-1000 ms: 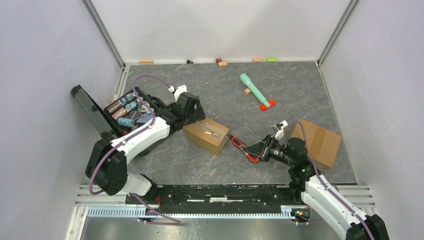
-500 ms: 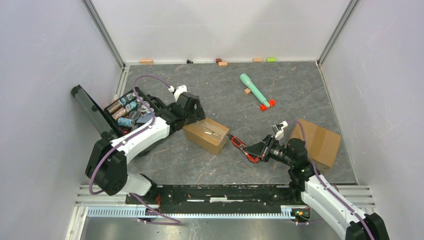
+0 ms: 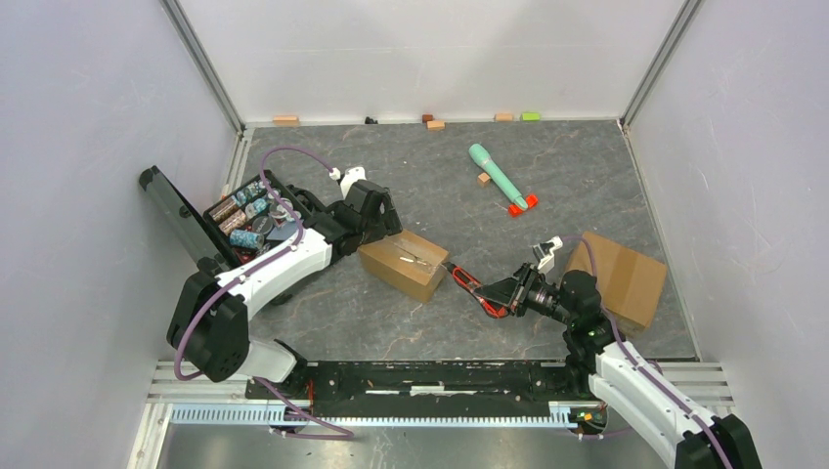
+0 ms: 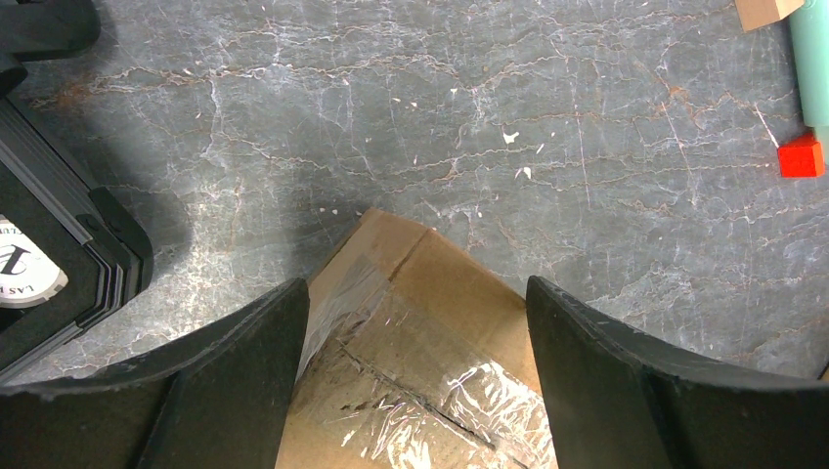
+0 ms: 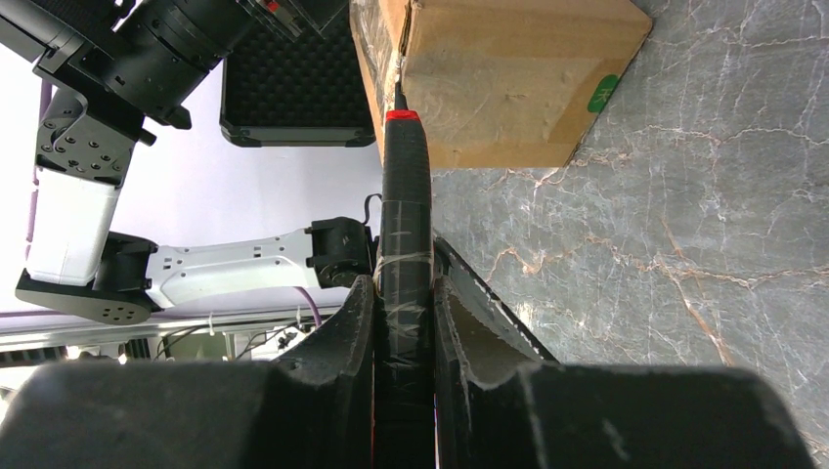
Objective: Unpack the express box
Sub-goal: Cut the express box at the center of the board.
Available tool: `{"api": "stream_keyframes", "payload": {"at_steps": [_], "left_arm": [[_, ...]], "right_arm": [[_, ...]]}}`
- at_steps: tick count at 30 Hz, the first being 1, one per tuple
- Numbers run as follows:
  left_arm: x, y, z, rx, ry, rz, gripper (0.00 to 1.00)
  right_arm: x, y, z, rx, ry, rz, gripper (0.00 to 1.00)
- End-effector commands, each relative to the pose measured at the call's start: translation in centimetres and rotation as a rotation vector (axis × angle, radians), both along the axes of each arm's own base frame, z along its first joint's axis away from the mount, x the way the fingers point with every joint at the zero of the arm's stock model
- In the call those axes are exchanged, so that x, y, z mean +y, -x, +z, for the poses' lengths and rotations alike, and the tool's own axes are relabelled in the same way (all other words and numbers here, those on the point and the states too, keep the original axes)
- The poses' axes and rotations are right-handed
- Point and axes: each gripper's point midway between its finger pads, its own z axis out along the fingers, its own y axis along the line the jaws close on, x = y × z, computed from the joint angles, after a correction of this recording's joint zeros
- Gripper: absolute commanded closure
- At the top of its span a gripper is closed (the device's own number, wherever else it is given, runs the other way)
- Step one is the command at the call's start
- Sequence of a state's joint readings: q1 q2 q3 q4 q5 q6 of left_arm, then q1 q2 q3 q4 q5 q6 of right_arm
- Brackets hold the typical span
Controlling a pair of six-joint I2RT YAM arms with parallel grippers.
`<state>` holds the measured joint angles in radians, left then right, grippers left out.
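The express box [image 3: 406, 264] is a small brown carton sealed with clear tape, lying mid-table. My left gripper [image 3: 378, 221] stands open over its left corner. In the left wrist view the box [image 4: 420, 332] fills the gap of the gripper [image 4: 415, 288], one finger on each side; I cannot tell if they touch. My right gripper [image 3: 510, 291] is shut on a black cutter [image 3: 471, 285] with a red collar. In the right wrist view the cutter [image 5: 405, 195] runs out from the gripper [image 5: 403, 285], its tip at the box's [image 5: 499, 68] taped edge.
A second cardboard box [image 3: 621, 277] lies at the right, beside the right arm. An open black case [image 3: 244, 220] with small items sits at the left, its lid [image 3: 176, 220] raised. A green tool with a red end [image 3: 499, 178] lies farther back. Small blocks [image 3: 435, 123] line the back wall.
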<state>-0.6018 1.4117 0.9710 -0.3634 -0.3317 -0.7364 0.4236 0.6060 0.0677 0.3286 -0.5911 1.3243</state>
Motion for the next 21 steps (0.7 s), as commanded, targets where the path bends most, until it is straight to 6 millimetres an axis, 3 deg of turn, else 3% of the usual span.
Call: {"api": "stream_keyframes", "payload": {"at_steps": [1,21], "left_arm": [[-0.21,-0.15,0.14,-0.012,0.026,0.028,0.13],[-0.58,-0.12,-0.22,-0.003,0.038,0.023,0.14]], "right_arm": [[0.12,-0.07,1.2,-0.051,-0.032,0.001,1.0],[0.31,-0.13,1.5,-0.059,-0.041,0.007,1.0]]}}
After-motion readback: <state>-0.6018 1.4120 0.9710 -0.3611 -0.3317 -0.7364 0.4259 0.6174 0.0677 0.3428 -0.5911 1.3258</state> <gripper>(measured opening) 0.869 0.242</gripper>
